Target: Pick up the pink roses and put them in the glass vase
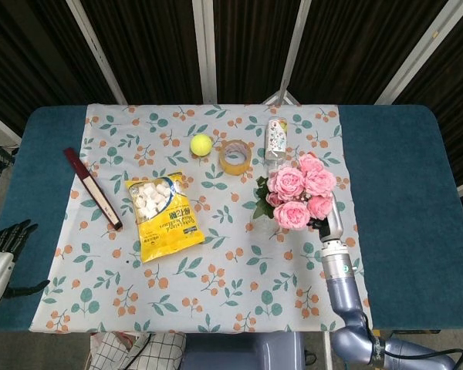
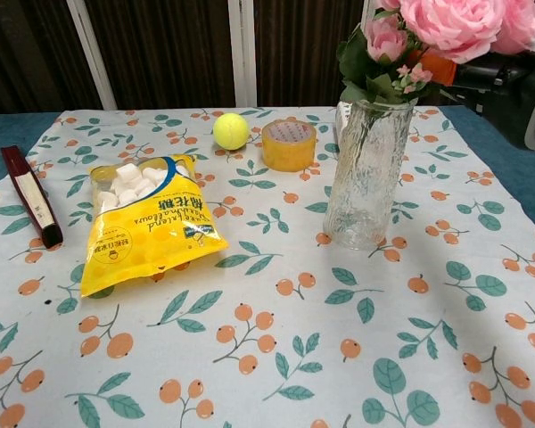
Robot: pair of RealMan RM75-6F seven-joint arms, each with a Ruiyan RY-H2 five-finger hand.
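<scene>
Standing upright on the flowered tablecloth (image 2: 250, 357), the glass vase (image 2: 366, 178) has the pink roses (image 2: 446, 22) right over its mouth, leaves at the rim. From the chest view I cannot tell whether any stems reach down inside the glass. The right hand (image 2: 508, 80) sits just behind the blooms at the vase's upper right, dark and mostly hidden by petals, so I cannot tell whether it is grasping them or has let go. The left hand (image 1: 8, 239) hovers by the table's near left edge, well apart from everything, fingers spread and holding nothing. A marshmallow bag (image 2: 147, 223), tennis ball (image 2: 231, 130) and tape roll (image 2: 288, 144) lie left of the vase.
</scene>
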